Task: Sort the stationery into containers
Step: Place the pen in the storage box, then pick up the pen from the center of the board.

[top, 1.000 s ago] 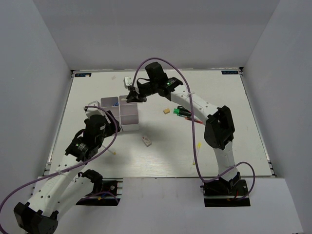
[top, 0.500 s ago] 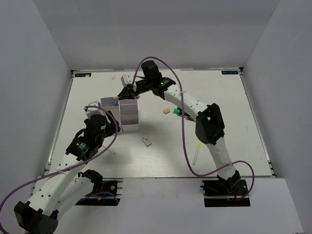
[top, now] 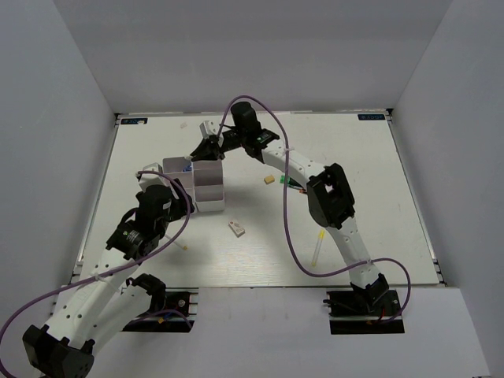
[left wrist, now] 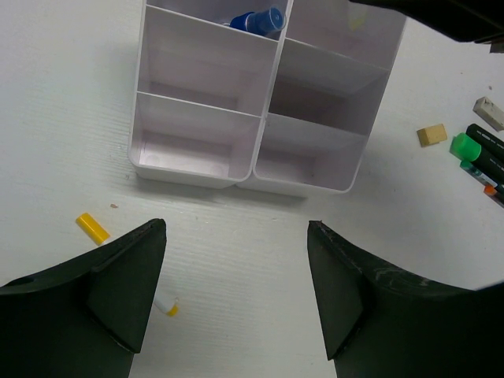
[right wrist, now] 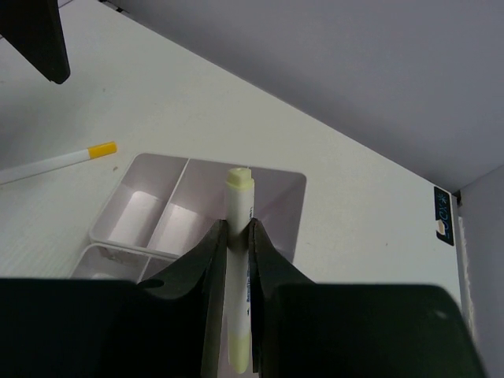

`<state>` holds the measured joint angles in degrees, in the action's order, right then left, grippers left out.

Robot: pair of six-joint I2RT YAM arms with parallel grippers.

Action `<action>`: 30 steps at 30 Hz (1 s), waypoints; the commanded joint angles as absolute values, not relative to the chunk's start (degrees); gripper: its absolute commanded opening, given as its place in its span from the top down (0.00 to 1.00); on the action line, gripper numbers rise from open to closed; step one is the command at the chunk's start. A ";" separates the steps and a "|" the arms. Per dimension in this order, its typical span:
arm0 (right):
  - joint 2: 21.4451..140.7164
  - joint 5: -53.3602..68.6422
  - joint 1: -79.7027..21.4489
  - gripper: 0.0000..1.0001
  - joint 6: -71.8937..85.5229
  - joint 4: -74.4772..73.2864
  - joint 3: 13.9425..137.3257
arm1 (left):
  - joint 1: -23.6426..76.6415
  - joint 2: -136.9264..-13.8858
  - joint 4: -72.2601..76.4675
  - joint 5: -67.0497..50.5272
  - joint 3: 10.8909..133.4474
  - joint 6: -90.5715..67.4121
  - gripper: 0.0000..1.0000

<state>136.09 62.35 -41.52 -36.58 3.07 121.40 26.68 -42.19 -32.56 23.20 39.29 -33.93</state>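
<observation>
Pen (right wrist: 239, 189), a smooth pale-yellow cylinder, is pinched by the right gripper (right wrist: 239, 230) near the far end of the thin-walled plastic tray (left wrist: 266, 118); the left gripper (left wrist: 236, 291) gapes wide.

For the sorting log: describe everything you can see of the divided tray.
The divided tray looks like thin plastic, white-walled with pale lilac floors: two columns of three compartments. It stands flat on the table. A blue-capped item lies in the far left compartment; the four nearer ones look empty. The open left end effector sits short of it; the right end effector, shut on a pale pen, hangs over its far end.
</observation>
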 commanded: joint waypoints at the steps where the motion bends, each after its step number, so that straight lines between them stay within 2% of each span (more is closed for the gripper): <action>1: 136.14 65.65 -40.61 1.00 -34.63 8.88 122.26 | 26.37 -41.92 -32.43 23.91 41.31 -33.75 0.18; 2: 136.14 65.74 -40.61 0.94 -34.19 8.88 121.99 | 26.37 -41.92 -32.43 23.91 41.31 -33.75 0.18; 4: 136.14 66.00 -40.43 0.74 -33.66 8.88 121.73 | 26.37 -42.53 -32.43 24.43 41.31 -33.75 0.18; 7: 135.70 66.44 -39.82 0.64 -33.13 8.61 121.03 | 26.37 -43.76 -34.00 26.10 41.31 -36.20 0.16; 15: 131.93 67.76 -38.59 0.60 -32.52 7.04 118.30 | 26.37 -50.09 -39.81 27.42 43.50 -46.30 0.16; 18: 127.30 64.96 -38.06 0.64 -31.91 3.26 117.16 | 26.37 -53.08 -42.62 27.95 42.90 -51.84 0.17; 20: 123.51 55.78 -37.62 0.69 -29.64 0.09 115.41 | 26.37 -55.44 -43.41 27.95 42.37 -55.44 0.19; 21: 121.92 48.50 -37.53 0.79 -28.40 0.09 114.44 | 26.37 -56.33 -44.03 27.95 42.36 -56.68 0.21; 23: 115.87 41.78 -36.48 0.99 -21.33 0.17 109.18 | 26.37 -57.82 -44.03 27.95 41.05 -60.53 0.24; 24: 114.19 27.22 -36.21 1.00 -18.22 0.44 105.51 | 26.37 -59.14 -43.51 27.95 39.65 -61.43 0.28; 25: 108.51 23.68 -35.25 1.00 -13.67 0.35 101.55 | 26.37 -59.76 -42.90 27.95 38.77 -62.39 0.31; 26: 106.72 21.21 -34.55 1.00 -12.41 0.26 99.43 | 26.37 -60.37 -42.11 27.95 37.98 -64.06 0.33; 27: 100.09 18.48 -34.02 1.00 -11.61 0.70 93.31 | 26.37 -61.60 -42.10 27.95 37.45 -64.07 0.36; 28: 97.58 18.98 -32.62 1.00 -11.43 1.57 89.86 | 26.37 -62.31 -42.10 29.08 37.44 -65.38 0.38; 29: 95.38 20.64 -31.04 1.00 -10.90 4.80 79.73 | 26.37 -62.31 -42.88 29.87 37.44 -66.70 0.39; 30: 93.53 21.35 -29.37 1.00 -10.38 5.27 76.93 | 26.37 -63.10 -43.85 30.93 37.44 -67.32 0.39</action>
